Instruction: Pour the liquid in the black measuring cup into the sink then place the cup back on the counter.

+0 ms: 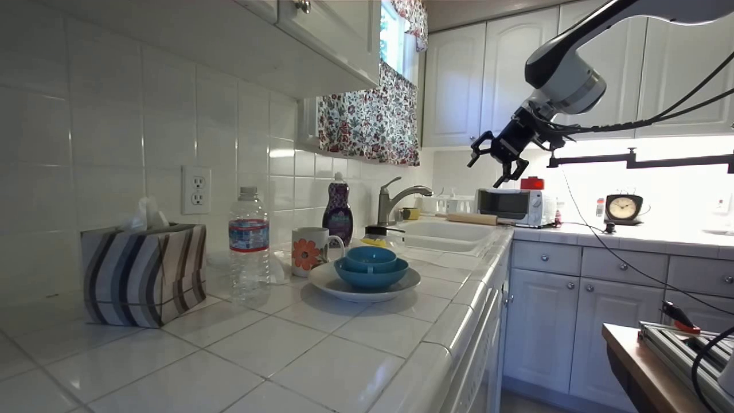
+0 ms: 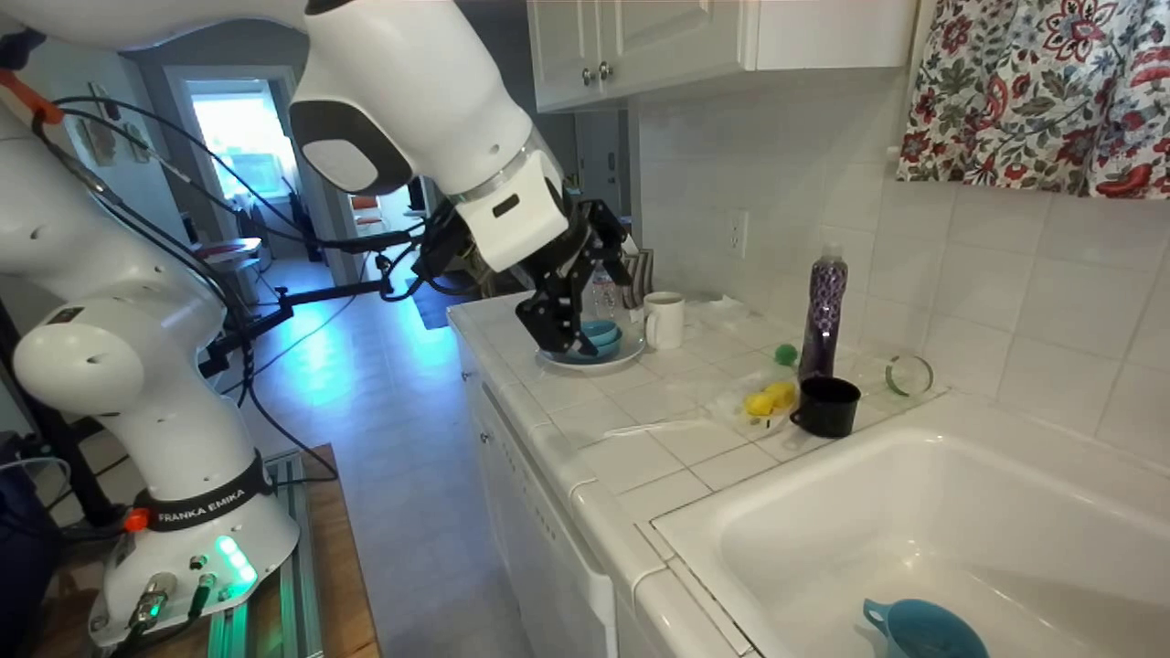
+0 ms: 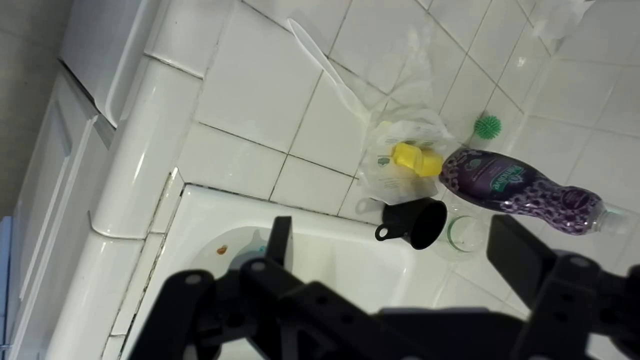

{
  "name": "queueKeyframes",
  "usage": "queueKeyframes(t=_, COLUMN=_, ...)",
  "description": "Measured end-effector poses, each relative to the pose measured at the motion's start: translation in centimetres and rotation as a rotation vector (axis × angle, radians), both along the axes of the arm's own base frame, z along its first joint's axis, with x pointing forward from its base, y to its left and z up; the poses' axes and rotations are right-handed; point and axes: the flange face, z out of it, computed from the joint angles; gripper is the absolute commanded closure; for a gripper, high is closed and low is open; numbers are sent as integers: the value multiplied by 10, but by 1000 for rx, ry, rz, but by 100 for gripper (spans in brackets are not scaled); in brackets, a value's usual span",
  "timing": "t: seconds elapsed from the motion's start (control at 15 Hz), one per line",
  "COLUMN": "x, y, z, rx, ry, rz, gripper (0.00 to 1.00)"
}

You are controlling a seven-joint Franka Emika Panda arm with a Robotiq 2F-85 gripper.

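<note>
Black measuring cup (image 3: 412, 221) stands upright on the white-tiled countertop (image 3: 245, 85), just beside the rim of the sink (image 2: 704, 517). Its handle has a round hole at the end, and its inside is too dark for me to tell what it holds. My pincer (image 1: 485, 174) hangs in the air well apart from it, spread wide, with nothing in its grasp; in the wrist view I see the cup framed between my two fingers (image 3: 281, 242), but beyond them.

Close to the cup I have a purple soap bottle (image 2: 822, 315), a clear vessel with a green ring (image 3: 465, 235) and a yellow thing (image 3: 419, 160) lying on crumpled clear plastic (image 3: 397, 182). A green spiky ball (image 3: 487, 127) sits near the bottle, and a slim white utensil (image 3: 327, 69) lies farther off on the tiles. Down in the sink is a blue cup (image 2: 937, 631). In an exterior view, blue bowls (image 1: 371, 278) stand stacked on a plate (image 1: 325, 284) next to a flowered mug (image 1: 308, 252).
</note>
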Motion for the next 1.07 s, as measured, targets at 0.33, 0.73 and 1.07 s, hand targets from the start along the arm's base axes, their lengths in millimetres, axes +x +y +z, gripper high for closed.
queueKeyframes(t=0.33, x=7, y=-32, z=-9, rx=-47, ry=-67, rz=-191, gripper=0)
queueKeyframes(t=0.73, x=54, y=-46, z=-28, rx=6, ry=-159, rz=-379, gripper=0)
queueKeyframes(t=1.07, x=101, y=-44, z=-62, rx=58, ry=-156, rz=-453, gripper=0)
